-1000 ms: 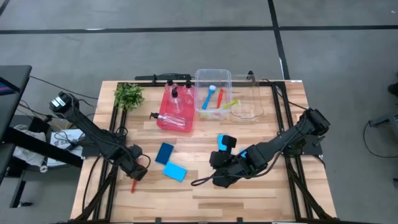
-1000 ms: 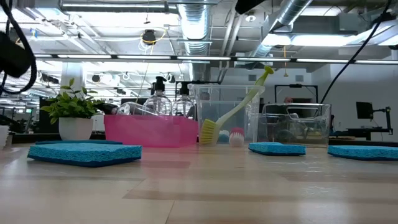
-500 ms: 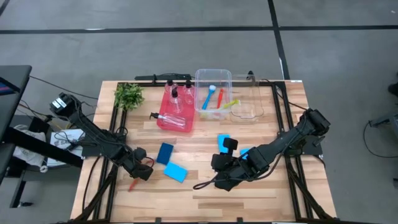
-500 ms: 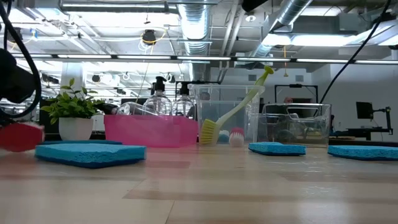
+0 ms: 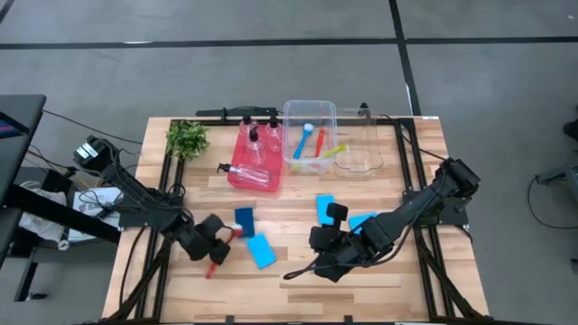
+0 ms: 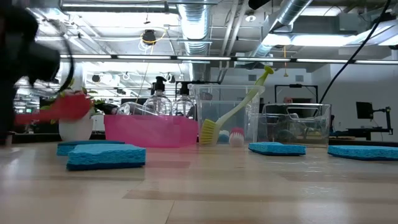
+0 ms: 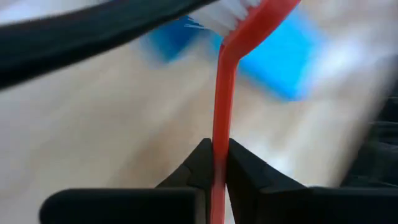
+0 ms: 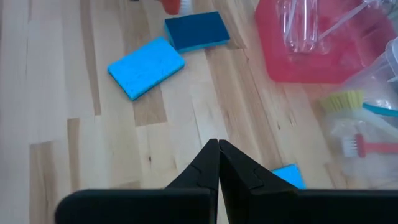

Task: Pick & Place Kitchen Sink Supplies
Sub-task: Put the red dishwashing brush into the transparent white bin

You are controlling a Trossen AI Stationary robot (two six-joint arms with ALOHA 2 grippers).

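Observation:
My left gripper is near the table's front left, shut on a red long-handled brush with white bristles. Two blue sponges lie flat just right of it, a dark one and a lighter one. My right gripper hovers shut over the table's middle front, with nothing in it. Two more blue sponges lie partly under that arm. Clear bottles lie and stand in the red tray. Blue, red and yellow-green brushes stand in a clear bin. My left gripper pinches the red brush's slim handle between its two fingers, about halfway between the head and the free end. The fingers slant down from the table's left side. The brush is off the table, its head toward the sponges and its free end toward the near edge.
A small leafy plant in a white pot stands at the far left. A second clear bin sits right of the brush bin. Bare wood shows along the near edge. A black cable trails below my right arm.
My left gripper has closed on the red brush, tipped further downward and moved toward the table's right. The brush has come up off the table, its head swinging toward the sponges. The lighter blue sponge has turned and shifted a little to the right.

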